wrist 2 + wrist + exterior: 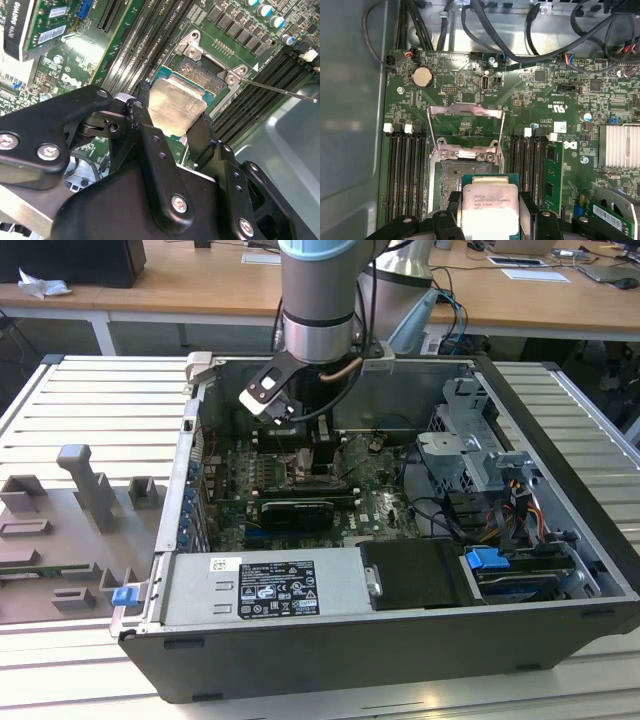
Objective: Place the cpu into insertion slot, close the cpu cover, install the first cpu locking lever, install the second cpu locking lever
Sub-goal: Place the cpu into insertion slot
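Note:
My gripper (490, 201) is shut on the cpu (487, 197), a flat square chip with a pale silver face, pinched by its two opposite edges between black fingers (137, 110). The cpu (175, 102) hangs just over the near edge of the insertion slot (452, 172), whose dark pin field is mostly uncovered (202, 77). The cpu cover (465, 111), a thin silvery frame, stands swung open beyond the slot. A thin metal locking lever (280, 90) sticks out from a socket corner. In the exterior view the gripper (322, 455) reaches down into the open computer case.
Memory slots (405, 170) flank the socket on both sides. Black cables (520, 30) run along the board's far edge. A heat sink (620, 145) and a green card (551, 170) lie beside it. The power supply (260, 585) and drive cage (480, 455) crowd the case.

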Tool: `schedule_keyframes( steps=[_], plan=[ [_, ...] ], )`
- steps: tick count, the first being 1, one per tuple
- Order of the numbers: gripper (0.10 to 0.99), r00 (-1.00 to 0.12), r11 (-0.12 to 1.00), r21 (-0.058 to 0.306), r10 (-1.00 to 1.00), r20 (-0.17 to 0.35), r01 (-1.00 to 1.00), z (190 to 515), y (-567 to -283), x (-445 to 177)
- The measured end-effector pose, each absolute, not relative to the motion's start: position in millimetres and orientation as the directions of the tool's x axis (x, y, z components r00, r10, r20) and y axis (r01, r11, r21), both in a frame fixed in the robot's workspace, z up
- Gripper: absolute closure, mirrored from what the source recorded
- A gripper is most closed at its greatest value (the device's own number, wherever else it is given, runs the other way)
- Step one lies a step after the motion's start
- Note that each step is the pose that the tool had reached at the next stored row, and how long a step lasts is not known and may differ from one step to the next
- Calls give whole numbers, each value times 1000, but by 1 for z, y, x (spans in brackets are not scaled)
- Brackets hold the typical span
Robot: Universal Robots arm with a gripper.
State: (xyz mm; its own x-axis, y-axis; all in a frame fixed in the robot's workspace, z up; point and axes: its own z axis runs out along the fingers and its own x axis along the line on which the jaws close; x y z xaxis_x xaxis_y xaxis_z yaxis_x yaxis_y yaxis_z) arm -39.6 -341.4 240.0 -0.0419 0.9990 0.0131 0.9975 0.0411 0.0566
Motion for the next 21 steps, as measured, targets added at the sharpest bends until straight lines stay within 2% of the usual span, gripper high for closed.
schedule_keyframes(
  steps=[21],
  plan=[
    [545,-13,13,57,1000,13,998,214,-326,-43]
  ],
)
